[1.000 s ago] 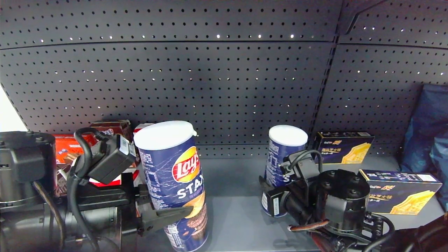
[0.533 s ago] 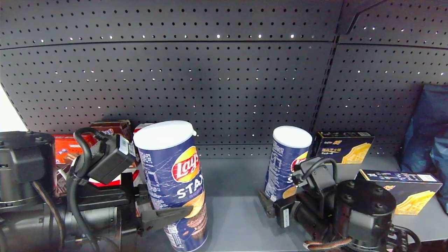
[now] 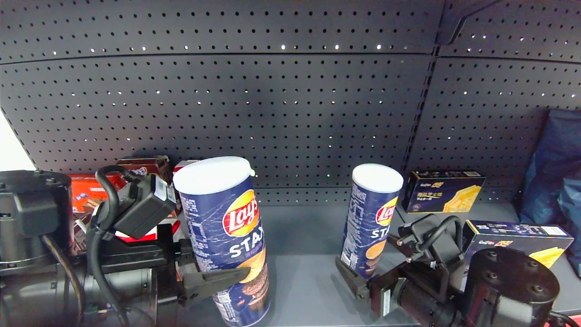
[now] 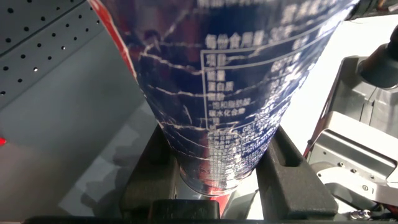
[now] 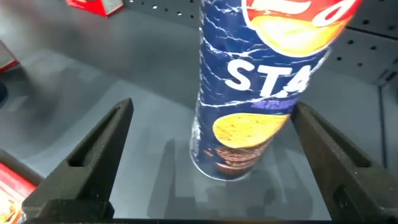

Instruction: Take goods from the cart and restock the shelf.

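My left gripper (image 3: 218, 277) is shut on a tall blue chip can (image 3: 222, 236) with a white lid, held upright at the shelf's front left. In the left wrist view the can (image 4: 217, 112) sits squeezed between the two black fingers (image 4: 149, 180). A second blue can (image 3: 373, 218) stands upright on the grey shelf (image 3: 304, 254), right of centre. My right gripper (image 3: 374, 263) is open just in front of it, not touching. The right wrist view shows that can (image 5: 261, 93) beyond the spread fingers (image 5: 87, 162).
Two black-and-yellow boxes (image 3: 442, 190) (image 3: 517, 240) lie right of the second can. Red boxes (image 3: 86, 190) are stacked at the far left, and a blue bag (image 3: 553, 181) stands at the far right. A perforated back wall (image 3: 290, 113) closes the shelf behind.
My right gripper has let go of the second can and drawn back toward the near right. The can now stands free, shifted slightly right. The left arm and its can have not moved.
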You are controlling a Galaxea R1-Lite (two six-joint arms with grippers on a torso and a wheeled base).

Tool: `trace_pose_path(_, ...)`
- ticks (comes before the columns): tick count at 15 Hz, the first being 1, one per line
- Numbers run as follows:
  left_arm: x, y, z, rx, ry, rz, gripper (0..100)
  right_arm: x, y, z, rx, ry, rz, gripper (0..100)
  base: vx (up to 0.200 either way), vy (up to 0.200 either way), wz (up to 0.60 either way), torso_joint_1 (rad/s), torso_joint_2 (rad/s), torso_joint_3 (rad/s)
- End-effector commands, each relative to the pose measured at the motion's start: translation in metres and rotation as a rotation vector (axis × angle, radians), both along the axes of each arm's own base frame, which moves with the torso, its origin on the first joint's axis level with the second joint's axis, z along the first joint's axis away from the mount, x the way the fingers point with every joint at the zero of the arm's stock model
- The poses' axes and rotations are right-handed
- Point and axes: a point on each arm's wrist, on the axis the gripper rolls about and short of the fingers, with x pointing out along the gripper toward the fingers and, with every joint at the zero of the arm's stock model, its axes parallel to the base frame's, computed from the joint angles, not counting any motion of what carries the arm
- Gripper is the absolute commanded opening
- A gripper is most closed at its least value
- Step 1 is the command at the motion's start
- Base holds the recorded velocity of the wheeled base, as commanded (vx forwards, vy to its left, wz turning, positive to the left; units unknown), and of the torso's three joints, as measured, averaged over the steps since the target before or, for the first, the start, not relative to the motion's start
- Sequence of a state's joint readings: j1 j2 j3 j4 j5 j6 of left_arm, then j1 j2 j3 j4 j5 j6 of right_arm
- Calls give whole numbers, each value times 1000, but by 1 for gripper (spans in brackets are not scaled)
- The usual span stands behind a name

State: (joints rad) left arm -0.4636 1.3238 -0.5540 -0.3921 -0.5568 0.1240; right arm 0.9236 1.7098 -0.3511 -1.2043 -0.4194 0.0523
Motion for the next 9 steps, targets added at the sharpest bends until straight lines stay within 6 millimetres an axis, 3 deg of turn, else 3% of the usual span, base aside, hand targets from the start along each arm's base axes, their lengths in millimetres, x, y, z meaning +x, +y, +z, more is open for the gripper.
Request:
trace_pose_path(1,0,0,0,0,-1,2,0,0,3,-3,-9,5,10,100,0,0,0,0,0,0)
trace_pose_path(9,0,1,-1,1,1,2,0,-21,14,-5,-7,3,103,100,0,0,0,0,0,0)
